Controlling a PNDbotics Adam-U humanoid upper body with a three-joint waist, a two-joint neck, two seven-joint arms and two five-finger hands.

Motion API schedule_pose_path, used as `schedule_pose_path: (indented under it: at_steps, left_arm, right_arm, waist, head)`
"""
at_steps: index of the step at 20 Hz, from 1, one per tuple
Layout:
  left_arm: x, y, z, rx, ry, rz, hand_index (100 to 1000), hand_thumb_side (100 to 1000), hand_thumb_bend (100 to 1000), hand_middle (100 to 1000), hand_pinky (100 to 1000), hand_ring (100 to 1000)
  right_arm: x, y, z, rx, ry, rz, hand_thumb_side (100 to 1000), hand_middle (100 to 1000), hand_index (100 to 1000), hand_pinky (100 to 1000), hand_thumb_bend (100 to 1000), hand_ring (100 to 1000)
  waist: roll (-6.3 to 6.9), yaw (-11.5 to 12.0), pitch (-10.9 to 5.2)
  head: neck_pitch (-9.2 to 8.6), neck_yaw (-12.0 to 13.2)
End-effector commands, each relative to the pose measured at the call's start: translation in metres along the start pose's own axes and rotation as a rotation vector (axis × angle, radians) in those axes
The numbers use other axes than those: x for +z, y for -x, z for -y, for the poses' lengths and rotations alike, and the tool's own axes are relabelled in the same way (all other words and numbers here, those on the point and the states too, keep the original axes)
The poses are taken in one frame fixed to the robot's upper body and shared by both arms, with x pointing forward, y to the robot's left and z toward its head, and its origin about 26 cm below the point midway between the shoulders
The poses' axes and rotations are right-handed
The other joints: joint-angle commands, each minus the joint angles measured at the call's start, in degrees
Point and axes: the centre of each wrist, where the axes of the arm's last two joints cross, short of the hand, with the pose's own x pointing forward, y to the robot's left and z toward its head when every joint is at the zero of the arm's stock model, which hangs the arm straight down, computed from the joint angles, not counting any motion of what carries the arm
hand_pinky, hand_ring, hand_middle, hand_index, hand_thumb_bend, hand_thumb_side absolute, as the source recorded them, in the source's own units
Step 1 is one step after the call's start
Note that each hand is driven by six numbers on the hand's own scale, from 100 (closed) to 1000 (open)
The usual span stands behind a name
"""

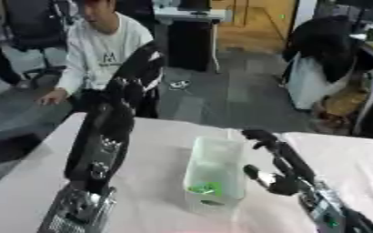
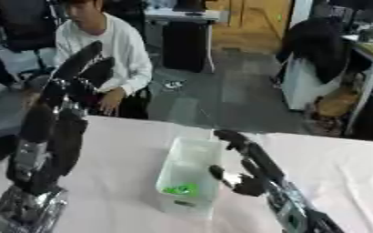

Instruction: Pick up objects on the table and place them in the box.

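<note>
1. Left eye view, left side: the left hand (image 1: 134,79) is raised well above the table (image 1: 150,136), to the left of the clear plastic box (image 1: 215,175). Its fingers are straight and spread slightly apart, pointing up and away; they hold nothing.
2. Left forearm: the black forearm rises from the lower left corner, with its silver joint section at the bottom edge, left of the box.
3. Centre: the box stands upright on the pale pink table, its long axis running away from the robot. Its walls are translucent and its top is open.
4. Inside the box: a small green object (image 1: 206,188) lies on the floor of the box at the near end. Its exact shape cannot be made out.
5. Right of the box: the right hand (image 1: 275,170) sits just beside the right wall of the box, near its rim. The upper fingers are bent and point left, toward the box's far right corner; the thumb is set apart below them. Nothing is clamped between them. Contact with the box wall cannot be confirmed.
</note>
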Motion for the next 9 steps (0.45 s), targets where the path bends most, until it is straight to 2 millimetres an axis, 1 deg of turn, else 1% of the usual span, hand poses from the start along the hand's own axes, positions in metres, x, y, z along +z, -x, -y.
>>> schedule_pose_path:
  at_steps: [1,5,8,9]
  left_arm:
    - [0.0,-0.003,-0.011,-0.052,-0.008,-0.001,982,980,363,1000,969,940]
    - [0.007,-0.001,-0.018,-0.095,-0.018,-0.034,981,989,355,1000,967,940]
    - [0.011,0.0,-0.023,-0.124,-0.028,-0.055,981,994,351,1000,966,940]
    - [0.012,0.001,-0.023,-0.129,-0.031,-0.058,981,996,349,1000,966,940]
  right_arm:
    - [-0.004,-0.039,0.038,-0.114,0.115,0.043,1000,809,935,592,489,784]
    - [0.015,-0.076,0.053,-0.262,0.236,0.059,1000,792,918,542,461,763]
    - [0.027,-0.099,0.06,-0.353,0.322,0.069,1000,783,908,527,455,753]
    - [0.029,-0.103,0.063,-0.357,0.336,0.06,1000,773,897,519,451,745]
  waist:
    - [0.34,-0.68,-0.31]
    - [0.86,-2.51,-0.02]
    - [1.31,-3.82,0.33]
    - [1.38,-4.02,0.38]
  head:
    - [0.62,1.49]
    - [0.88,1.99]
    - [0.87,2.11]
    - [0.94,1.9]
